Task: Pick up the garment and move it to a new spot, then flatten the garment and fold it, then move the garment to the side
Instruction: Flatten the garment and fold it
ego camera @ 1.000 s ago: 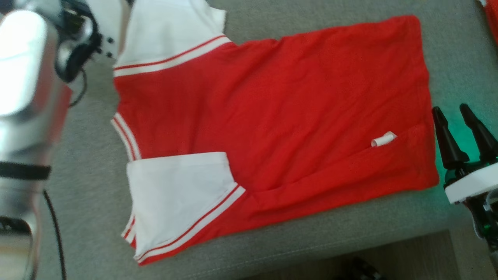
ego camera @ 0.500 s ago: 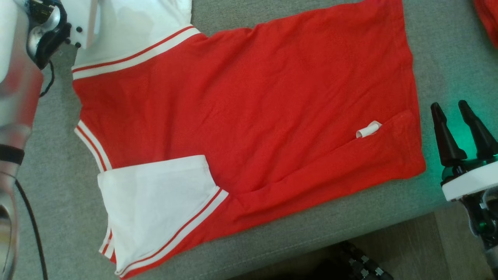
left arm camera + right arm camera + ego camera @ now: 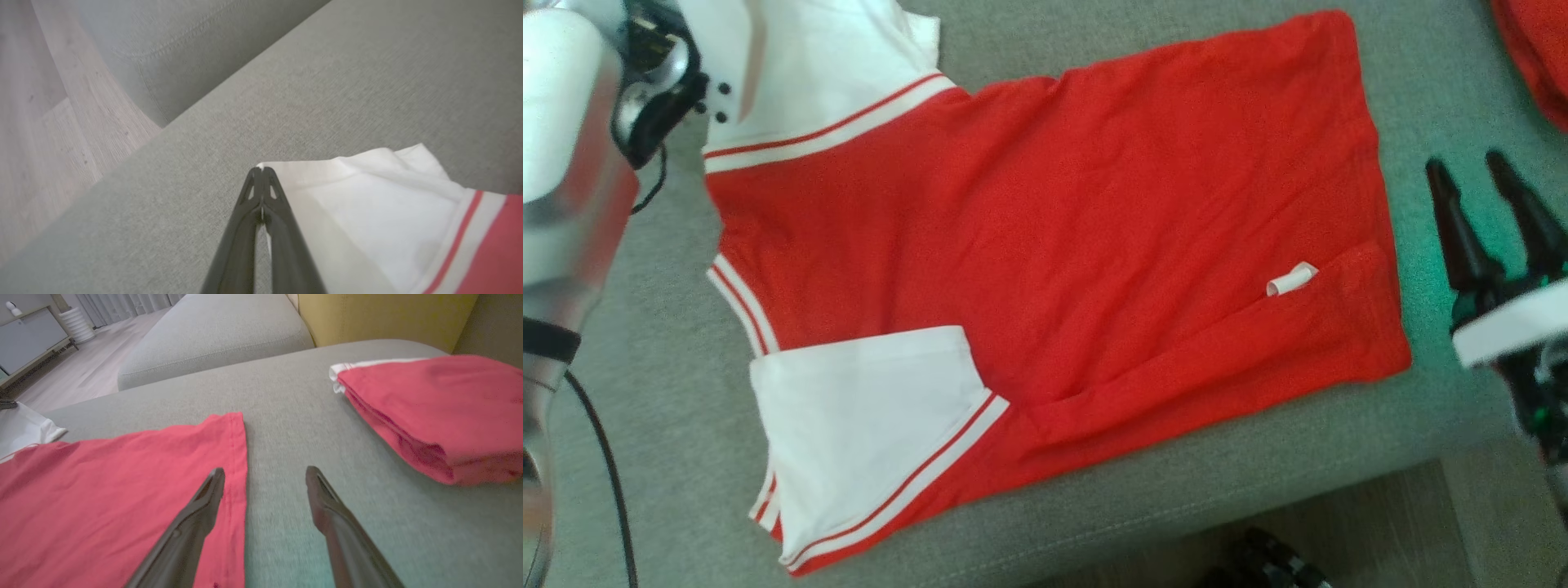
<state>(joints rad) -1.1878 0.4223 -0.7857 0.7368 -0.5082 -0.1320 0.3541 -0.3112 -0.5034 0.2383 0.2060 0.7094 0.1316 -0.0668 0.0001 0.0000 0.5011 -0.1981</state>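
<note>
**Garment on a grey sofa seat.** The garment is red with white sleeves and lies with its near side and sleeve folded in over the body, its collar end toward the robot's left. The far sleeve is cut off by the top edge of the head view and partly hidden behind the left arm. In the left wrist view, the left gripper has its jaws together on that sleeve's corner, with a sliver of white cloth between the fingers. The right gripper is blurred. It hangs just past the hem with its jaws apart and empty. A white tag lies near the hem. A folded red pile is cut off at the frame's edge. A dark object on the floor is too blurred to identify. The room has a pale wood floor, a second grey cushion, a yellow cushion and a pale cabinet.
</note>
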